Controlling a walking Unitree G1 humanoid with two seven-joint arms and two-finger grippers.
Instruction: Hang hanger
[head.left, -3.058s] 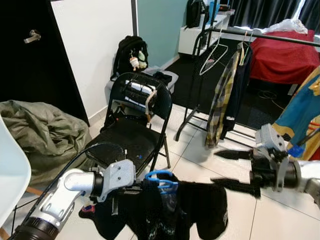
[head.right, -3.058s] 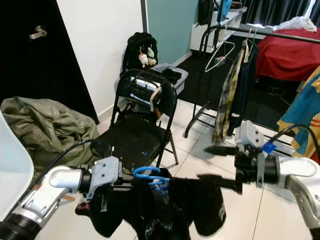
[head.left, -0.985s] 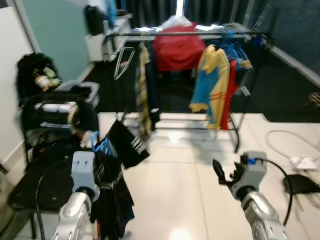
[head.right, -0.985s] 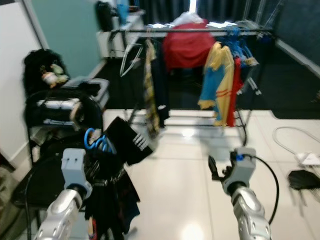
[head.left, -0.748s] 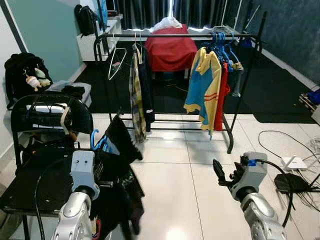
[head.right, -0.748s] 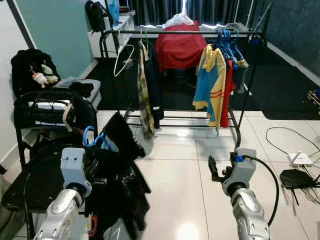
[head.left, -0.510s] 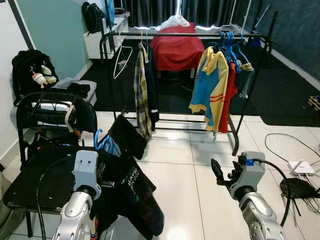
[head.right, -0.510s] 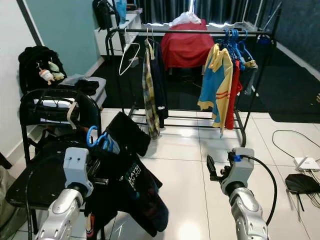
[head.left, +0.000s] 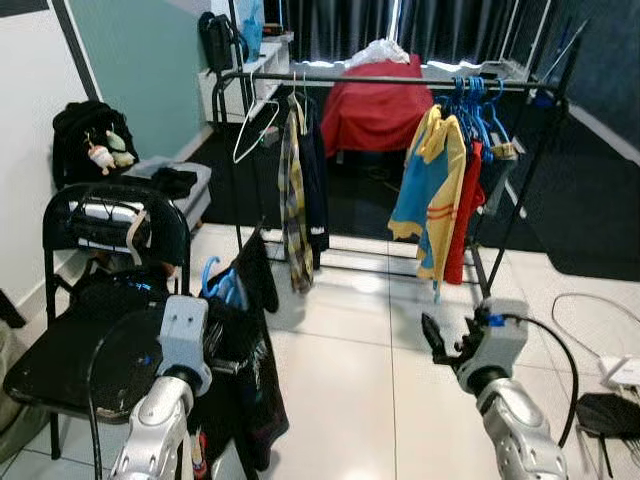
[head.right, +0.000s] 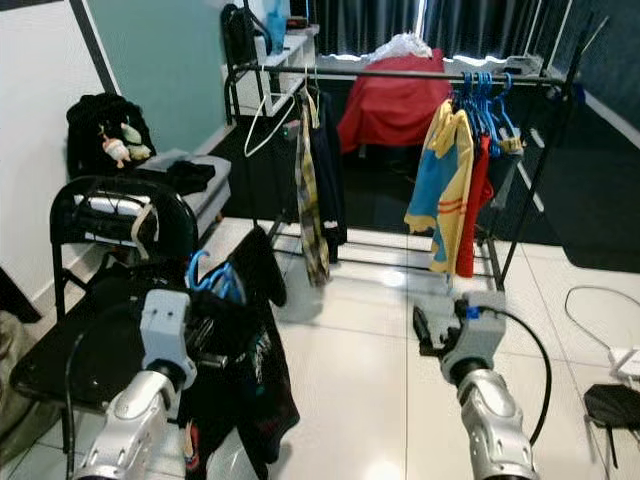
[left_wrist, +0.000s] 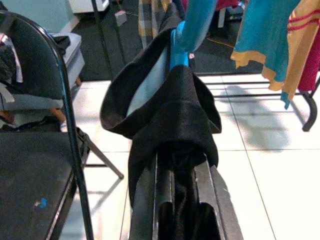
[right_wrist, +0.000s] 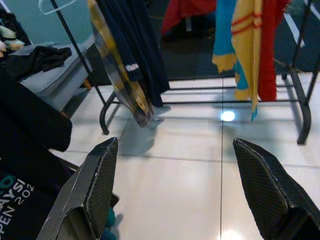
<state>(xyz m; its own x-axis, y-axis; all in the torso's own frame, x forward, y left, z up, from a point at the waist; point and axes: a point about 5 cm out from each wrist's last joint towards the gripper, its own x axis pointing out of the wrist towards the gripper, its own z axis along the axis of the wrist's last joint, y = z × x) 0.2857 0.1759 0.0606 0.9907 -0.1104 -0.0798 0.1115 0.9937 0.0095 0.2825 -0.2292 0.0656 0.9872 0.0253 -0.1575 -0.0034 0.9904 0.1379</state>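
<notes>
A blue hanger (head.left: 213, 280) carries a black garment (head.left: 255, 385) that droops toward the floor. My left gripper (head.left: 232, 352) is shut on the hanger and cloth, low at the left beside the chair. In the left wrist view the fingers (left_wrist: 144, 200) clamp the black fabric, and the blue hanger (left_wrist: 189, 27) rises beyond them. The black clothes rack rail (head.left: 380, 78) runs across the room ahead, well beyond both arms. My right gripper (head.left: 432, 338) is held out over the tiles, open and holding nothing; its fingers (right_wrist: 97, 187) stand wide apart.
A black folding chair (head.left: 95, 345) stands at my left. On the rack hang a white hanger (head.left: 255, 130), a plaid shirt (head.left: 292, 200) and a yellow-blue shirt (head.left: 430, 190). A red bed (head.left: 375, 105) lies behind. Cables (head.left: 600, 375) trail on the right floor.
The view has turned from the chair to face the rack. The garment swung out and has settled to hang straight down. Both grippers keep their states.
</notes>
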